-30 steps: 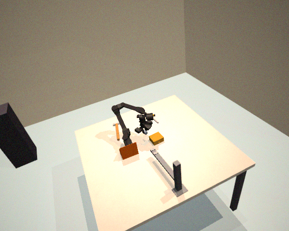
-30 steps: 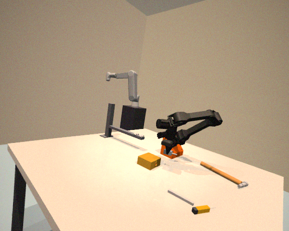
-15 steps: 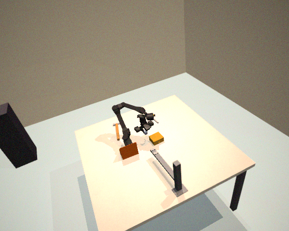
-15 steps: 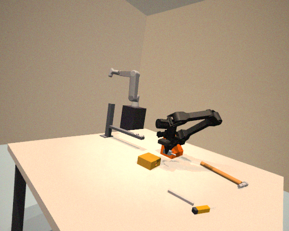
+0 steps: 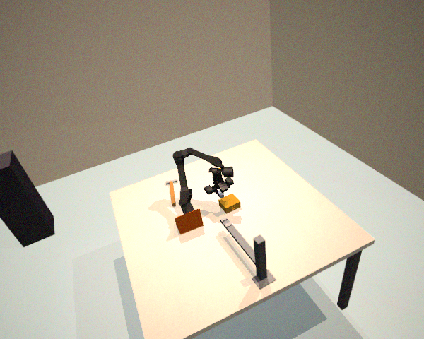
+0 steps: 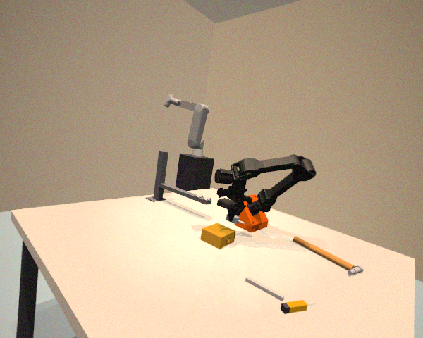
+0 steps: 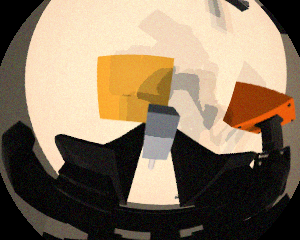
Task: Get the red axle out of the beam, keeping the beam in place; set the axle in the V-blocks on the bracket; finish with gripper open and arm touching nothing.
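Gripping now, and I've got the black gripper (image 5: pixel 220 191) (image 6: pixel 232 215) (image 7: pixel 157 128) clamped on a grey-blue block (image 5: pixel 220 194) (image 6: pixel 235 219) (image 7: pixel 160 135), lifted off the tabletop.
- Look at that long axis! In the wrist view the block runs up and down between the fingers, leaning slightly, dark end toward the top.
- Out of its other end comes a thin pale pin (image 6: pixel 242 222) (image 7: pixel 151 164); exterior view, it points right and slightly down, toward the orange base (image 5: pixel 189 222) (image 6: pixel 253 222) (image 7: pixel 257 107).
- And the red axle? I can't pick it out for certain, so its place and direction I can't tell.
- Near my grip, a yellow block (image 5: pixel 229 203) (image 6: pixel 215 235) (image 7: pixel 125 82) sits on the table, with a round opening on one side.
- Over by the upright post (image 5: pixel 260 258) (image 6: pixel 161 170), a grey bar (image 5: pixel 239 239) (image 6: pixel 182 192) reaches out level above the table, small raised pieces at its free end.
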You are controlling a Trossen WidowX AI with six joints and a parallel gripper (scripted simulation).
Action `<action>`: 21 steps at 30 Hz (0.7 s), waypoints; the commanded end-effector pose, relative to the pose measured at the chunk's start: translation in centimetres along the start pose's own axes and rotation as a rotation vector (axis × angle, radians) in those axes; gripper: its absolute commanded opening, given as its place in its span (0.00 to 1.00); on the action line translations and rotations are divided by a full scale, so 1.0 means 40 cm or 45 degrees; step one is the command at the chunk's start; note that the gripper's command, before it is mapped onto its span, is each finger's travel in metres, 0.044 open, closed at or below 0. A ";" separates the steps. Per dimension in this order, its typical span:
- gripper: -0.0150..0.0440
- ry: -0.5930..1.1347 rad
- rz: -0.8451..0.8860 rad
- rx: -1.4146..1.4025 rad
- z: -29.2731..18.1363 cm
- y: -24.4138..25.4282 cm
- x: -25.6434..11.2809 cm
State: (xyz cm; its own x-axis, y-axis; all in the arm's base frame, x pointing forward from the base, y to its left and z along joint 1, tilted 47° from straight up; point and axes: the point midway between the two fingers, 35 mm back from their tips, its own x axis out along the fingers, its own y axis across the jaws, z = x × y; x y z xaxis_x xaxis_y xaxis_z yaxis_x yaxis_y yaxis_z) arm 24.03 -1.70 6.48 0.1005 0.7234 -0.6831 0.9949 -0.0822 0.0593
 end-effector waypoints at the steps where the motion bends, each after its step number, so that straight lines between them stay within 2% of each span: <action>1: 0.25 -0.007 -0.002 0.001 0.035 0.021 -0.004; 21: 0.25 -0.010 0.000 0.031 0.244 0.100 -0.003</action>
State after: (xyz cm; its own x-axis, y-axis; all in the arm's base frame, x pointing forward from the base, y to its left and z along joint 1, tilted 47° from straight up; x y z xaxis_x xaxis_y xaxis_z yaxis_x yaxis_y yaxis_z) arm 27.61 -7.97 0.68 0.1025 0.7202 -0.6861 0.9940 -0.1011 0.0424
